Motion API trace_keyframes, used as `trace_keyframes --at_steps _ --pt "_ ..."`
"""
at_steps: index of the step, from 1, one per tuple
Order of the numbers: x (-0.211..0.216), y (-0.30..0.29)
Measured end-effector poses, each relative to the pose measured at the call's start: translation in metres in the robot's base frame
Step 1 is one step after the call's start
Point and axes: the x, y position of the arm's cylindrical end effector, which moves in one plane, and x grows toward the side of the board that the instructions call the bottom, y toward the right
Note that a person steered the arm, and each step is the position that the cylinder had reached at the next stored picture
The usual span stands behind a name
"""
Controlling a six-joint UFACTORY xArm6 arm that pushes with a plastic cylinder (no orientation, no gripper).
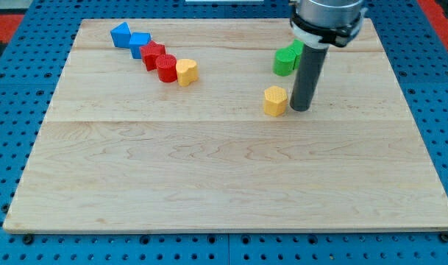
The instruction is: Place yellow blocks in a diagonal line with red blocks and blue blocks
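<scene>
At the view's top left, blocks lie in a diagonal row running down to the right: a blue block [121, 34], a blue cube [140, 43], a red star-like block [154, 55], a red cylinder [167, 68] and a yellow heart-shaped block [187, 71]. They touch or nearly touch. A second yellow block [276, 101], roughly hexagonal, lies apart at centre right. My tip [300, 109] rests on the board just to the right of this yellow block, touching or nearly touching it.
Two green blocks [286, 60] sit close together at the view's top right, partly hidden behind the rod. The wooden board [224, 184] lies on a blue perforated surface.
</scene>
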Motion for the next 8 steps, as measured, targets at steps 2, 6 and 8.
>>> trace_keyframes --at_steps 2,6,8 --pt "-0.014 -0.058" --pt "0.034 -0.111" --pt "0.040 -0.133"
